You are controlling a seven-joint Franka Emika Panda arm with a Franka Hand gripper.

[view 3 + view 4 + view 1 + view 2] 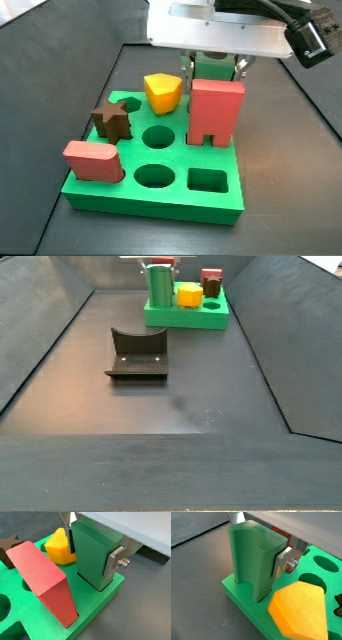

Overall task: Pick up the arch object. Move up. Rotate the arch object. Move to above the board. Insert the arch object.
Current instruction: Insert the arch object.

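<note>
Claw (90, 549) at far corner of board (100, 612), silver fingers (115, 561) clamped on dark-green arch object (90, 554). Arch object upright, lower end already down in board slot in both wrist views. Judgement: pick, lift, rotate, move above board done; insert nearly done. Left: seat fully, release, retreat. Beside it: red block (47, 579), yellow block (59, 548). Fixture (136, 353) well apart on floor.

The Franka arm's two-finger parallel-jaw gripper (93, 549) hangs pointing straight down, its white wrist housing (221, 25) level above it. In both wrist views the flat silver finger plates (286, 561) stand vertical, drawn in and pressing on opposite faces of the dark green arch-shaped block (90, 552) held between them.
</note>
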